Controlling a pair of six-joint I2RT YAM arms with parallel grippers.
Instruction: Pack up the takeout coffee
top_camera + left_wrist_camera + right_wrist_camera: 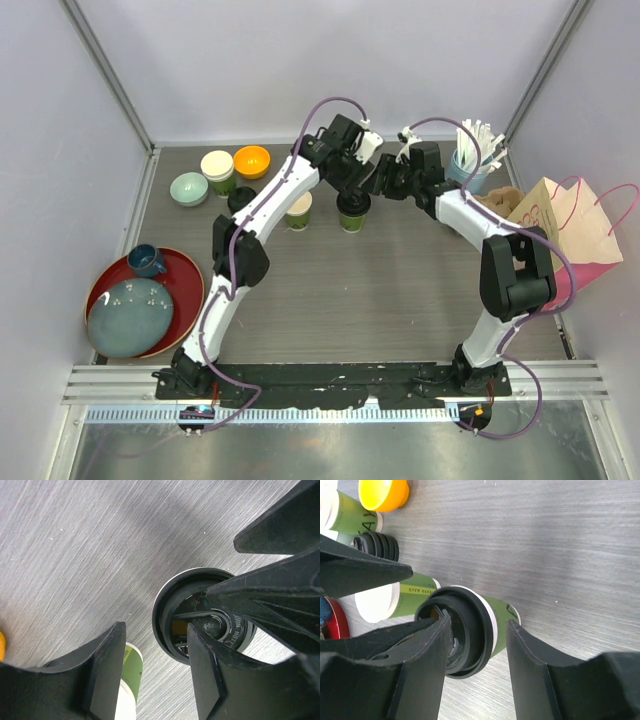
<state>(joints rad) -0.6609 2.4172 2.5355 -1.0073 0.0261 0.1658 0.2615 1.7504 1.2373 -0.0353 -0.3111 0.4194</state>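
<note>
Lidded cup (352,214) upright at centre, both claws on station.
Over its lid (167,612), left claw (155,630) half open, empty; right claw (479,622) straddles the cup wall, grip not determinable. Unlidded cup (298,210) just beside.

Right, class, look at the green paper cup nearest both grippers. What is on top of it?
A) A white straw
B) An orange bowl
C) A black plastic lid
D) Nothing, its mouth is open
C: in the right wrist view the green paper cup carries a black plastic lid over its rim, while the neighbouring cup shows an open white mouth.
</note>
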